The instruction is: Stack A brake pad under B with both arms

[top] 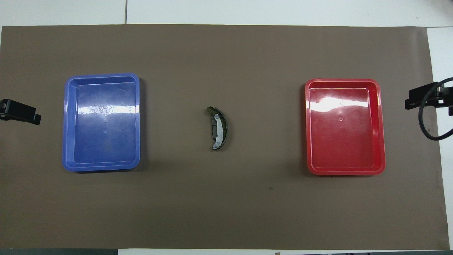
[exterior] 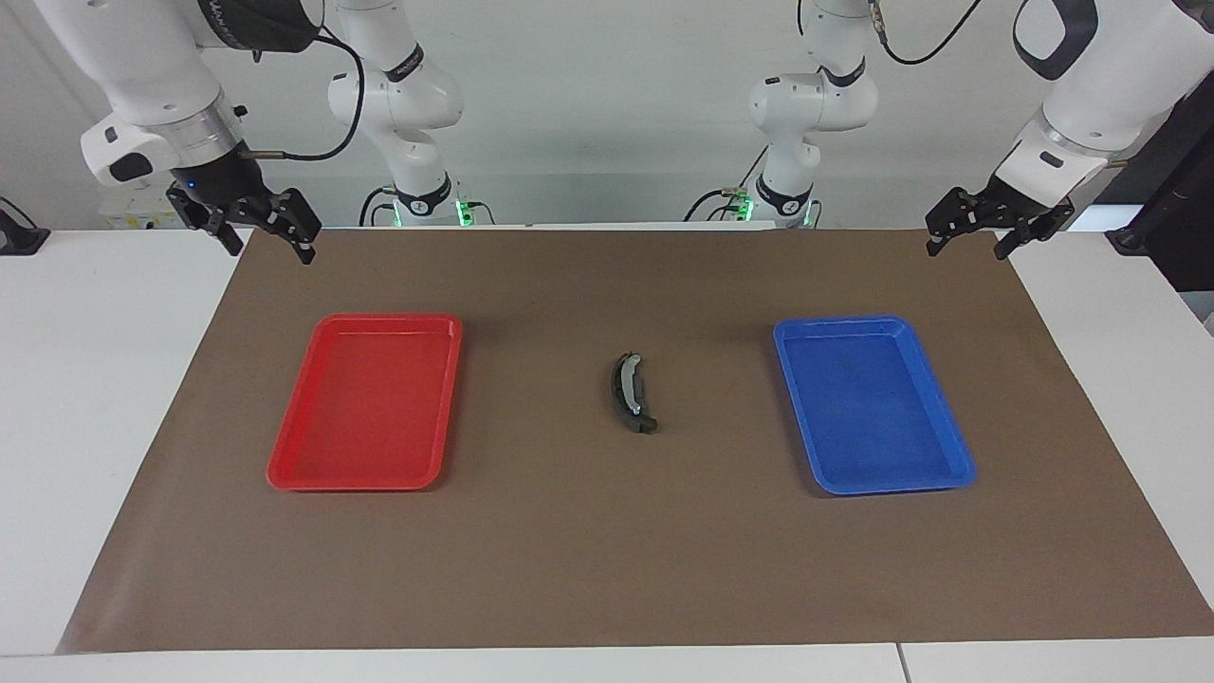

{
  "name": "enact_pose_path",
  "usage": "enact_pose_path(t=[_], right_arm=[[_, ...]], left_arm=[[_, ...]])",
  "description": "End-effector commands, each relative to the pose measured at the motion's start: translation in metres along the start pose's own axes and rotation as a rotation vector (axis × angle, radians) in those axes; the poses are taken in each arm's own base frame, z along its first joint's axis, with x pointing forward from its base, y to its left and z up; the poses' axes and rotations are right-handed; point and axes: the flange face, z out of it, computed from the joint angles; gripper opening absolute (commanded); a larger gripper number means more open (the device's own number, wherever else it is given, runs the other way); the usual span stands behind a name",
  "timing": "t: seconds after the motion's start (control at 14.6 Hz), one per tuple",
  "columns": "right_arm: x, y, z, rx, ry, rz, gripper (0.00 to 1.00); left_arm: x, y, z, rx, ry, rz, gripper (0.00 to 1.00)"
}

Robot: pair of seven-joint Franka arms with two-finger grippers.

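1. Facing view: B (exterior: 630,393), the long crescent pad with silvery patches, lies on the brown mat (exterior: 607,569) of the worktop (exterior: 95,427), midway between the red tray (exterior: 285,470) and the blue tray (exterior: 958,465). Its long axis runs roughly toward and away from the robots, slightly slanted.
2. Facing view: the A brake pad (exterior: 641,387) shows only as a short dark grey strip along B's inner curve, touching it; most of it is covered by B, so its outline is hard to make out.
3. Facing view: the right pincer (exterior: 261,228) hangs over the mat's corner at the right arm's end, fingers spread apart, gripping nothing. The left pincer (exterior: 986,228) hangs over the mat's corner at the left arm's end, likewise released.
4. Overhead view: B (top: 220,129) bows toward the red tray (top: 380,127), its ends turned toward the blue tray (top: 67,124). The A brake pad (top: 213,130) peeks out on the hollow side.
5. Overhead view: the left pincer (top: 21,112) and right pincer (top: 423,98) are cut off at the edges; their fingers' state cannot be told here.
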Motion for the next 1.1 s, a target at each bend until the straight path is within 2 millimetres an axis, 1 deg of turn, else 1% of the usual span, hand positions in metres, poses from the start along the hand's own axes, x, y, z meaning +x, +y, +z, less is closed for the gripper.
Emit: enact_pose_path(t=[0.0, 0.07, 0.14, 0.21, 0.82, 1.03], right_arm=[[-0.002, -0.002, -0.005, -0.036, -0.021, -0.038, 1.0], [-0.008, -0.006, -0.004, -0.033, -0.029, -0.04, 1.0], [-0.019, -0.006, 0.0, -0.033, -0.043, -0.042, 1.0], [-0.024, -0.005, 0.005, -0.032, -0.04, -0.047, 1.0], [-0.021, -0.002, 0.005, -0.024, -0.037, -0.039, 1.0], [-0.021, -0.005, 0.001, -0.024, -0.032, -0.039, 1.0]], left_arm=[[-0.008, -0.001, -0.001, 0.004, 0.011, 0.003, 0.99], [-0.008, 0.0, -0.001, 0.005, 0.011, 0.005, 0.99], [-0.008, 0.0, -0.001, 0.005, 0.011, 0.005, 0.99], [-0.008, -0.001, -0.001, 0.004, 0.011, 0.003, 0.99], [-0.008, 0.0, -0.001, 0.005, 0.011, 0.005, 0.99], [-0.008, 0.0, -0.001, 0.005, 0.011, 0.005, 0.99]])
